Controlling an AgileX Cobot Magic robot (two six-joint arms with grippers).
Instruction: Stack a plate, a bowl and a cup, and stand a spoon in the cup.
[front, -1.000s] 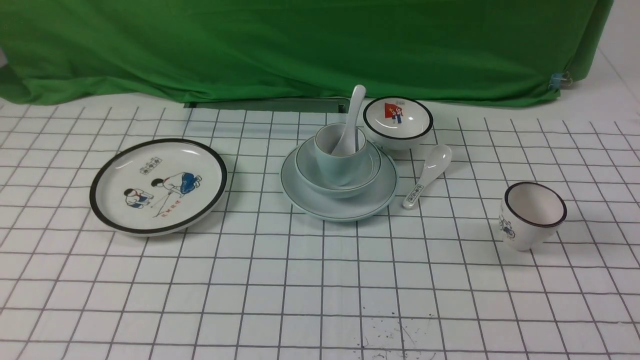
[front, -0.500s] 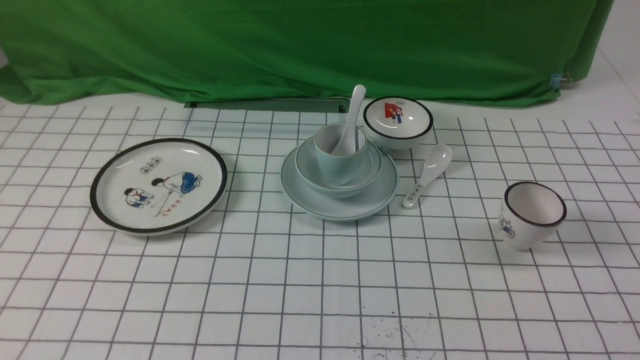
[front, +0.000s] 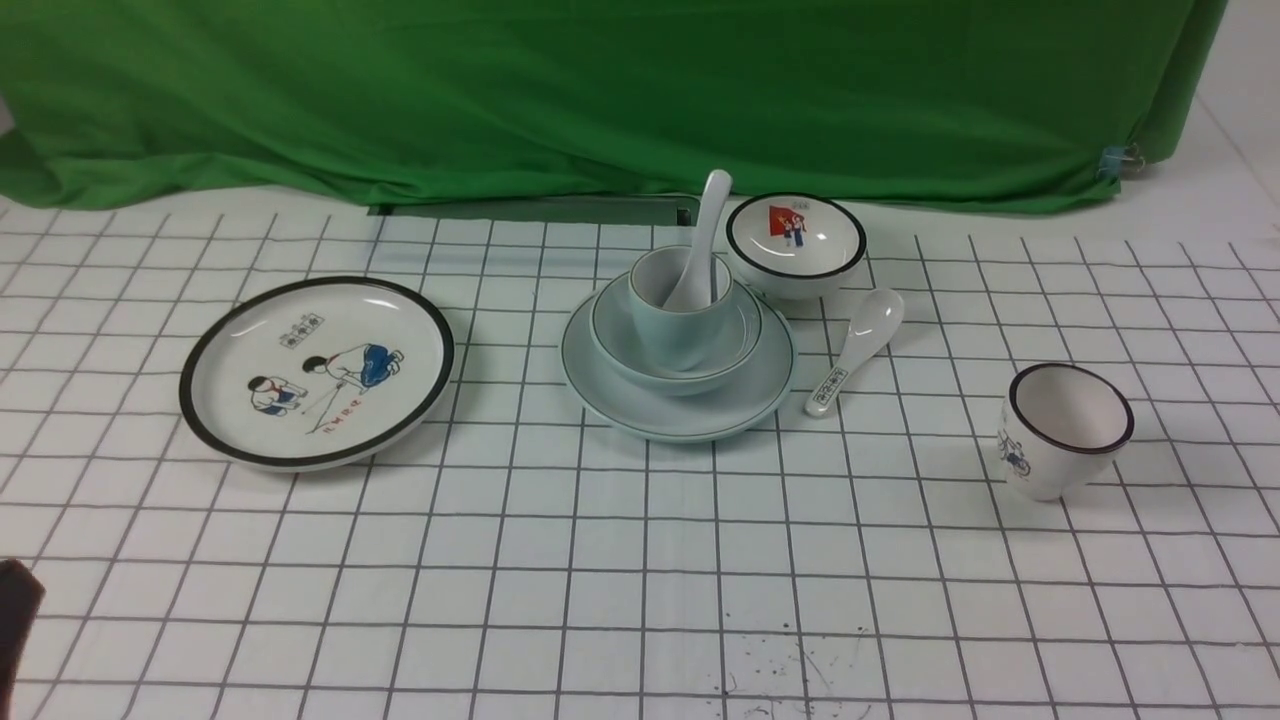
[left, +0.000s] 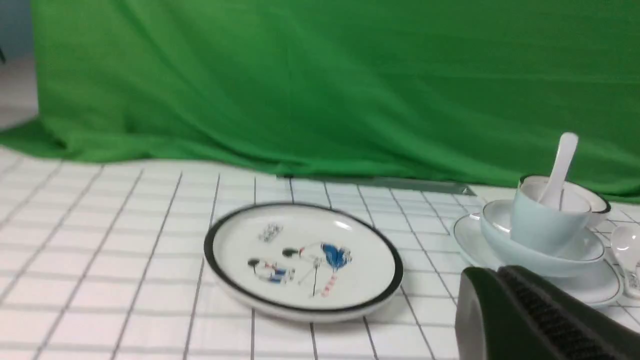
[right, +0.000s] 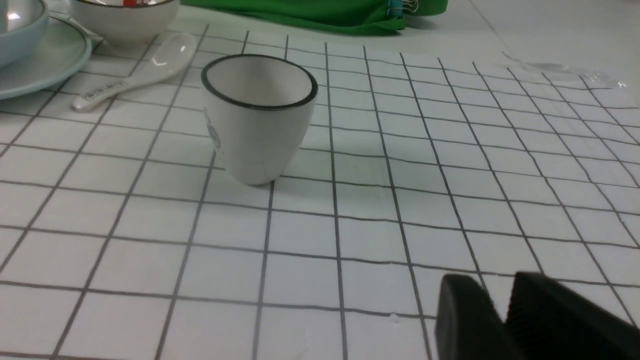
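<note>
On the grid-lined white worktop (front: 640, 560), the plain white ceramic spoon (front: 700, 245) stands in the pale bluish cup (front: 680, 310), nested in bowl (front: 615, 345) and plate (front: 680, 410); the stack is best left untouched, the empty right gripper (right: 500, 320) nearly closed, the left gripper fully closed.

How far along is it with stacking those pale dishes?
It looks finished: the plate carries the bowl, the cup sits in the bowl, and the spoon stands in the cup. Nothing is in hand; the right end effector hangs near the table holding nothing. Nothing seems left.
</note>
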